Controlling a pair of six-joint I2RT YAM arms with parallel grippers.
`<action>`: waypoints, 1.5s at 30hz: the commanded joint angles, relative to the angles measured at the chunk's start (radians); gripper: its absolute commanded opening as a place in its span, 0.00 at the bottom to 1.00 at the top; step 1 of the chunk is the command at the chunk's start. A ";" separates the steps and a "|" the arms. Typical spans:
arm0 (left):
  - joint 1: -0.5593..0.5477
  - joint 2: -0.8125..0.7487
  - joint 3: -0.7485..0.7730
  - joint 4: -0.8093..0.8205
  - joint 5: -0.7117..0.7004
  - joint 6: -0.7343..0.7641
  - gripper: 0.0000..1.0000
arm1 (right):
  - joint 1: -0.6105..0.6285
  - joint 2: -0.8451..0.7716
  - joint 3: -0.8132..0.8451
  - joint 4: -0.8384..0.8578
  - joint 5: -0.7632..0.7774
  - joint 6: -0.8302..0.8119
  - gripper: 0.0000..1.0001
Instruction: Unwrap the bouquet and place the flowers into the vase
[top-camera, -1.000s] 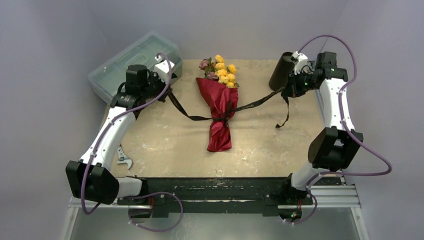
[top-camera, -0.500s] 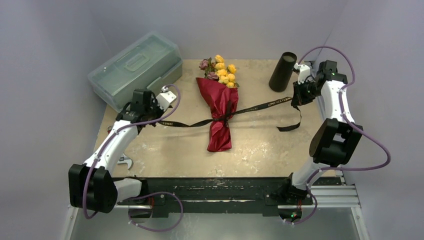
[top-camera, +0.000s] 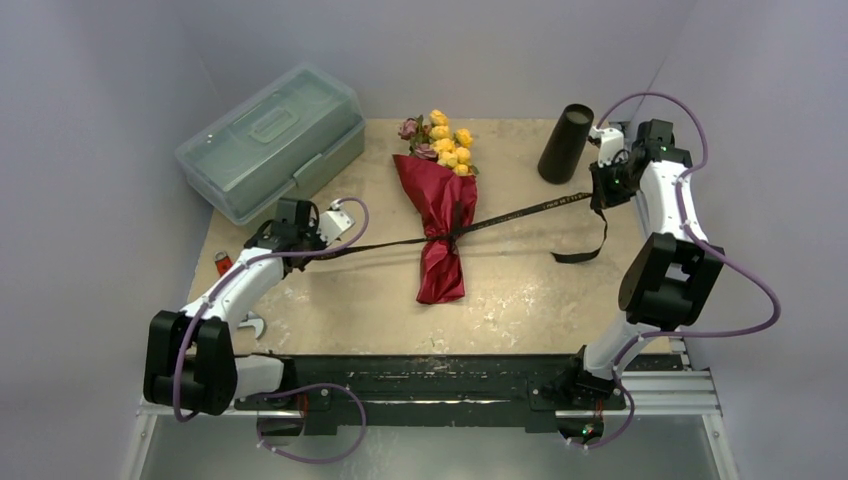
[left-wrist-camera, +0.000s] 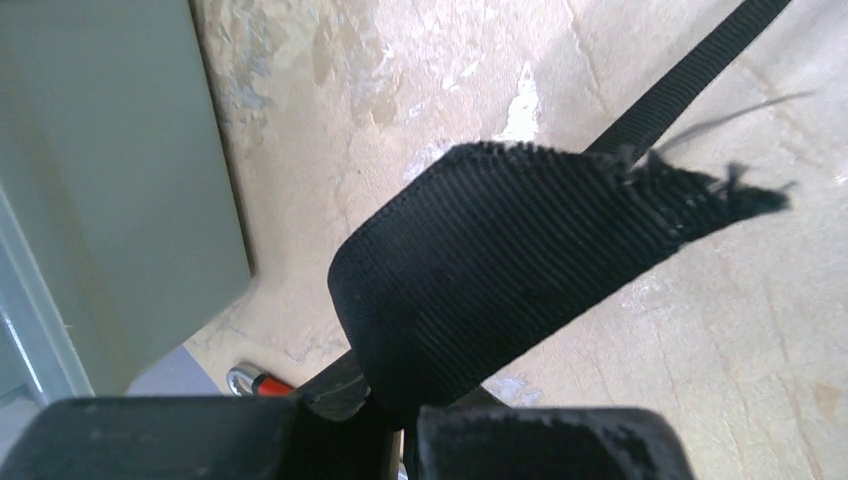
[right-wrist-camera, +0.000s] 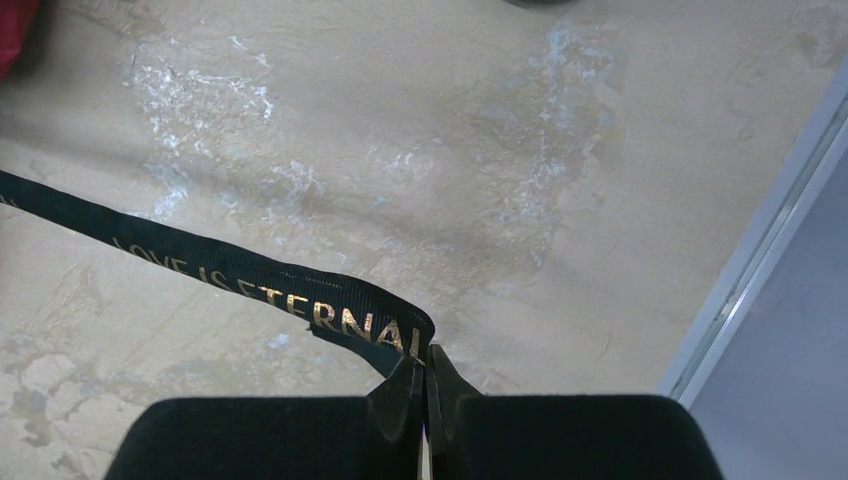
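The bouquet (top-camera: 440, 225) lies on the table's middle in red paper, with the yellow and pink flowers (top-camera: 442, 142) at its far end. A black ribbon (top-camera: 520, 212) still circles its waist and runs taut to both sides. My left gripper (top-camera: 322, 245) is shut on the ribbon's left end (left-wrist-camera: 520, 260), whose frayed tip curls over the shut left gripper (left-wrist-camera: 400, 420). My right gripper (top-camera: 598, 197) is shut on the gold-lettered right stretch (right-wrist-camera: 250, 285), which is pinched at the tips of the right gripper (right-wrist-camera: 428, 375). The black vase (top-camera: 563, 143) stands upright just left of it.
A translucent green-grey lidded box (top-camera: 270, 135) sits at the back left, close to my left arm. A wrench (top-camera: 248, 322) and a red-handled tool (top-camera: 222, 262) lie near the left edge. The table's right edge (right-wrist-camera: 760, 260) is close to my right gripper.
My left gripper has drawn its ribbon end away from the box, toward the near left. My right gripper has shifted right, off the vase. The ribbon now runs straight and taut.
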 joint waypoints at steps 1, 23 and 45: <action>0.008 0.022 -0.035 0.081 -0.108 0.068 0.00 | -0.005 0.019 0.036 0.051 0.046 0.018 0.00; -0.004 -0.067 0.195 0.056 0.683 -0.002 0.43 | -0.002 -0.012 0.018 -0.184 -0.273 -0.081 0.61; -0.462 0.361 0.318 0.511 0.627 0.094 0.16 | 0.416 0.099 -0.212 0.324 -0.597 0.535 0.68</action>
